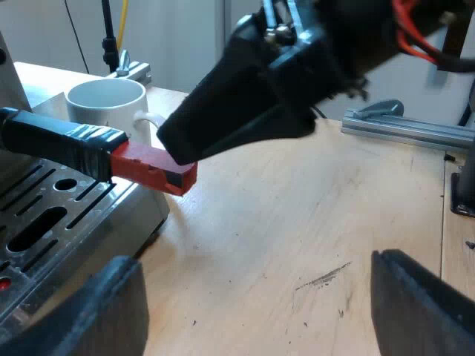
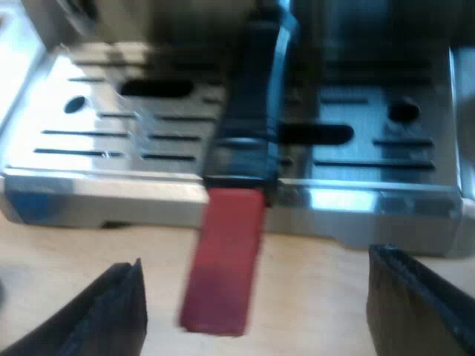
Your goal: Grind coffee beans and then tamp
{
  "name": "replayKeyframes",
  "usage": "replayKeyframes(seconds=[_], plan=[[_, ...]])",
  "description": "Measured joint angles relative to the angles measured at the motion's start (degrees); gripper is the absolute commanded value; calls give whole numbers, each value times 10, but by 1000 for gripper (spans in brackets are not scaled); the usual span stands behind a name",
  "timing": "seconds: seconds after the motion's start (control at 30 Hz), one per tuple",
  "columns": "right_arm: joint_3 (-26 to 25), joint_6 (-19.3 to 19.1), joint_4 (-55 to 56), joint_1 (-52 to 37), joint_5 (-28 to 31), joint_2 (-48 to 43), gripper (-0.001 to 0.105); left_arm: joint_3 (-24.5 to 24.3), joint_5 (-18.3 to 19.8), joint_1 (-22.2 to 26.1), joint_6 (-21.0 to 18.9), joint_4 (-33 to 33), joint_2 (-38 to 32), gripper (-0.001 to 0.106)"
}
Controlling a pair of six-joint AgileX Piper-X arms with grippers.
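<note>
The metal holder's dark handle (image 2: 249, 111) sticks out over the espresso machine's drip tray (image 2: 111, 126), and its red end (image 2: 223, 259) reaches past the tray's edge above the wooden table. My right gripper (image 2: 256, 315) is open, one finger on each side of the red end and clear of it. In the left wrist view the handle (image 1: 59, 141) and red end (image 1: 152, 167) show from the side, with the right gripper (image 1: 182, 148) down at the red tip. My left gripper (image 1: 260, 311) is open over bare table beside the drip tray (image 1: 52, 215), holding nothing.
A white mug (image 1: 107, 104) stands on the table just beyond the handle, near the machine. An aluminium rail (image 1: 404, 126) lies along the far edge of the wooden table (image 1: 297, 222).
</note>
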Motion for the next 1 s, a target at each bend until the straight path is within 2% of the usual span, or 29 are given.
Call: replayKeyframes(seconds=[0.13, 0.43, 1.0], plan=[[-13, 7, 14, -28, -36, 0, 64, 0, -1, 0, 0, 0, 0, 65], [-26, 7, 16, -31, -67, 44, 64, 0, -1, 0, 0, -1, 0, 65], [-26, 7, -48, -55, -61, 110, 64, 0, -1, 0, 0, -4, 0, 65]])
